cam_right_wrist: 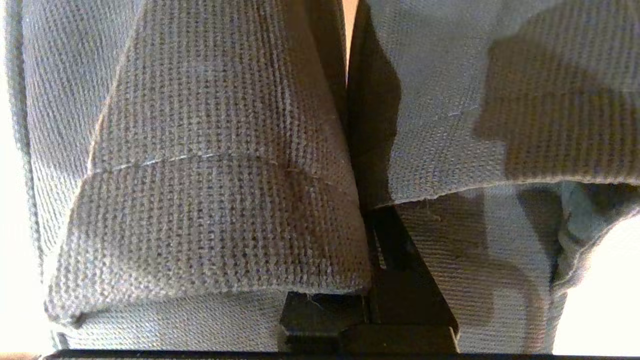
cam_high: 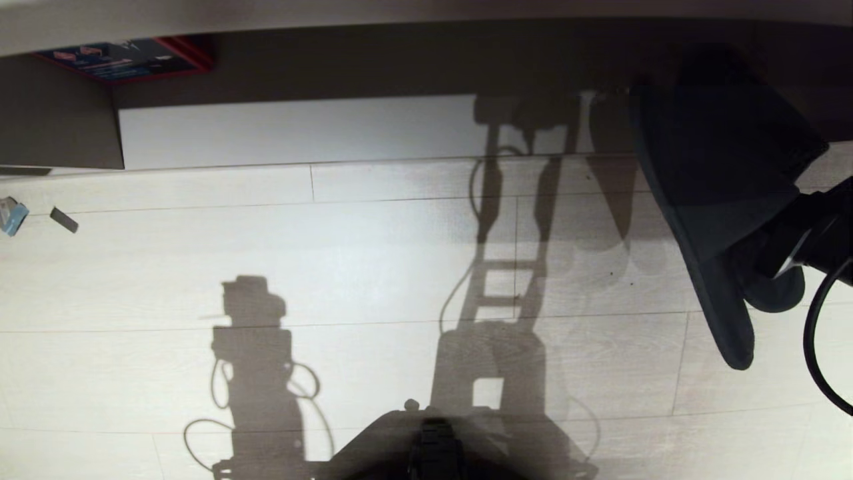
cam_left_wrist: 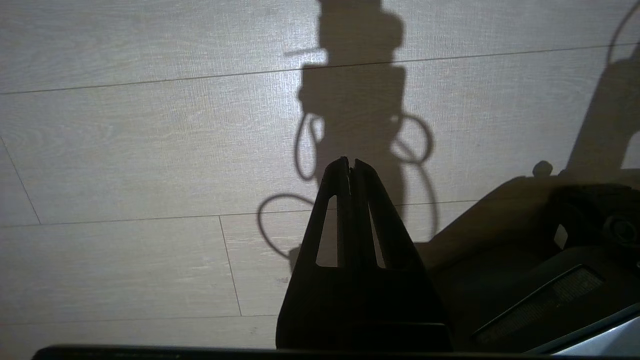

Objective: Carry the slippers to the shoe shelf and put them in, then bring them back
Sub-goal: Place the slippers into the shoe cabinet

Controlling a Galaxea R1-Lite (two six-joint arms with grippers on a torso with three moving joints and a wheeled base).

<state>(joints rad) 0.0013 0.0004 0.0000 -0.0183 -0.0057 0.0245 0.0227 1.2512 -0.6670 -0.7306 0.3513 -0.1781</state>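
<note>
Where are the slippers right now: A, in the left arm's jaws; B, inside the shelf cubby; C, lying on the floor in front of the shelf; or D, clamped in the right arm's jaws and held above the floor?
D: the slippers hang from the right gripper above the pale floor, their fabric pinched against the jaws in the right wrist view, while the left gripper is shut and empty.

Slippers (cam_high: pixel 716 193): dark grey woven pair, pressed side by side, hanging off the floor.
Shoe shelf (cam_high: pixel 300 130): low open cubby, pale bottom board.
</note>
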